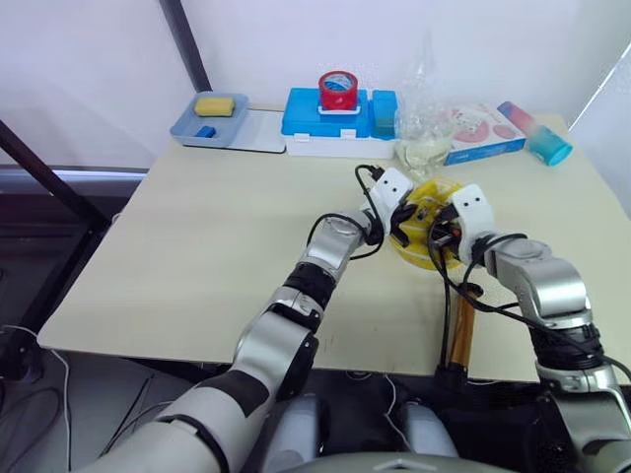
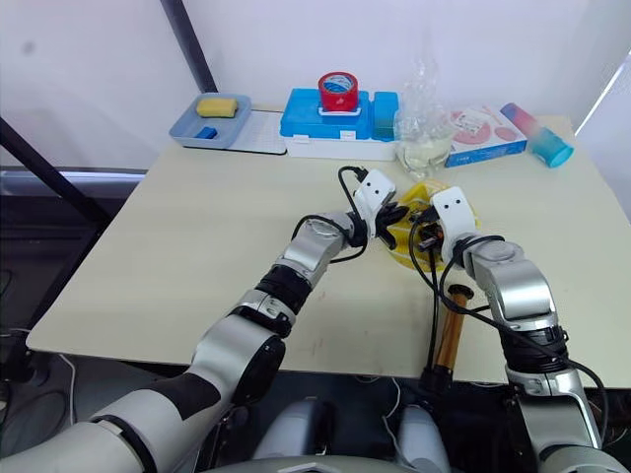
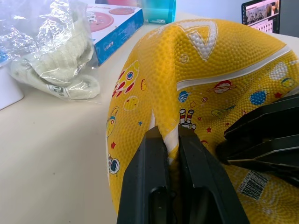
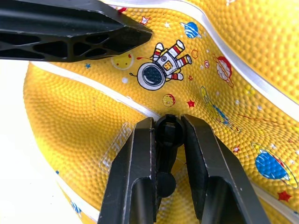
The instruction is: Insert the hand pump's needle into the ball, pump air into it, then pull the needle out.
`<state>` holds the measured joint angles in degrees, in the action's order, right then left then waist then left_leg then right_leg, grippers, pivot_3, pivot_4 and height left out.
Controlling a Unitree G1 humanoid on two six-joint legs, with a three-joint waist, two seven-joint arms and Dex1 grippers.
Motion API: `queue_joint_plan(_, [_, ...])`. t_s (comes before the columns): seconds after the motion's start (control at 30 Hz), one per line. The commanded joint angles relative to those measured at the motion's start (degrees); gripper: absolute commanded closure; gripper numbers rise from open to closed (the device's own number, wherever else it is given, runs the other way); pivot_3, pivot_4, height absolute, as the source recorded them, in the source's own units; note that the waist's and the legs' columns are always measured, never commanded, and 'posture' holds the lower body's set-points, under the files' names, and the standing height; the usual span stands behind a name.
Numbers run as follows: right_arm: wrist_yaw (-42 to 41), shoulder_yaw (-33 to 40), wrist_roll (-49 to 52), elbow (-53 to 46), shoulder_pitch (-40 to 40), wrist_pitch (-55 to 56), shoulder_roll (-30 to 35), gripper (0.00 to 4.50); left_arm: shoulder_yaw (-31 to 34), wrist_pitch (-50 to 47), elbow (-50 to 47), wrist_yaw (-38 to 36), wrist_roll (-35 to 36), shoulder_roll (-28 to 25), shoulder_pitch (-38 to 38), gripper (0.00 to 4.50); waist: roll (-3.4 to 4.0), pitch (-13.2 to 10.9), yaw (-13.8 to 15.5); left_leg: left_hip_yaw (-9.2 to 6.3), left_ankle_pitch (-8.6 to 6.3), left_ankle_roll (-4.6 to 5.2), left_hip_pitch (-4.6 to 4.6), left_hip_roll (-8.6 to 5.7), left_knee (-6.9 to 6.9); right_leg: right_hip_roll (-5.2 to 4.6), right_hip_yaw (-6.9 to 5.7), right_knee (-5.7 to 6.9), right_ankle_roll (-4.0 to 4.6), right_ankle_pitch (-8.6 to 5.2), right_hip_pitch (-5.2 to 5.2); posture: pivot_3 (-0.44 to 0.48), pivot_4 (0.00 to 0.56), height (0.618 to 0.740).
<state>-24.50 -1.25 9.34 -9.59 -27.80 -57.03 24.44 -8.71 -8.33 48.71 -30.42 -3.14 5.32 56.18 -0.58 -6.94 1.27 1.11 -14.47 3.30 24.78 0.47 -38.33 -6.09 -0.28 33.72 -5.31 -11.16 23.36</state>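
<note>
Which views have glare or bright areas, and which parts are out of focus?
Left eye view: the wall behind the table is washed out. Left wrist view: the crinkled plastic bag glints; the ball is sharp. Right wrist view: the near pincer fingers look soft.

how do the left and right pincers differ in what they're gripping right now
The left pincer is shut on a raised fold of the dented yellow ball. The right pincer is shut on the small black tip of the pump's hose, held against the ball's surface. Both are closed and meet at the ball.
</note>
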Motion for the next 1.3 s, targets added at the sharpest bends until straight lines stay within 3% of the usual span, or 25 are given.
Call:
queue_joint_plan(0.03, [-2.55,1.05,2.18,-2.13,1.76,0.07,1.72,4.2,-0.79,-0.93,1.06,0.58,-0.56,0.3,-0.02,4.5,-0.01,-0.03,0.17,-0.01,0.0,0.0,0.0,-0.07,0.01,-0.01,-0.01,0.0,0.0,0.0,0.0,0.0,0.15,0.729])
queue_joint_plan(0.33, [-7.13,4.97,6.42,-7.2,6.32,3.24,6.15,0.04,-1.11,-1.13,0.55,0.61,-0.48,0.55,-0.03,4.5,-0.11,-0.54,0.94,-0.09,-0.01,0.01,0.02,-0.08,0.01,0.03,-0.09,0.02,-0.01,-0.02,0.01,0.0,0.15,0.729])
queue_joint_plan(0.53, [-10.45,10.26,10.65,-13.36,13.44,7.61,9.07,0.04,-1.3,-1.25,-0.17,0.45,-0.34,0.56,0.06,4.5,-0.17,-0.61,1.01,-0.11,-0.01,0.01,0.07,-0.14,0.02,0.03,-0.13,-0.03,-0.07,-0.05,0.0,0.0,0.15,0.729])
queue_joint_plan(0.77, [-14.6,21.33,17.14,-18.71,23.08,14.56,9.69,0.04,-1.39,-1.78,-1.66,0.18,-0.13,0.7,0.18,4.5,-0.22,-0.74,1.08,-0.12,-0.01,0.01,0.04,-0.12,0.0,0.07,-0.12,0.02,-0.08,-0.06,-0.01,0.0,0.15,0.729])
queue_joint_plan(1.13, [-22.23,33.02,20.1,-19.46,41.16,27.29,11.37,0.04,-2.14,-3.93,-5.77,-0.23,-0.27,0.55,-0.51,4.5,-0.23,-0.9,1.11,-0.04,0.0,0.01,0.02,-0.13,-0.01,0.09,-0.05,0.09,-0.11,-0.06,-0.03,0.0,0.15,0.729])
queue_joint_plan(1.3, [-25.16,38.79,22.54,-17.91,47.47,35.33,8.32,0.04,-2.64,-5.07,-7.48,-0.22,-0.16,0.45,-1.11,4.5,-0.24,-0.93,1.05,-0.08,0.0,0.01,0.03,-0.12,-0.02,0.13,-0.04,0.08,-0.11,-0.08,-0.03,0.0,0.15,0.729])
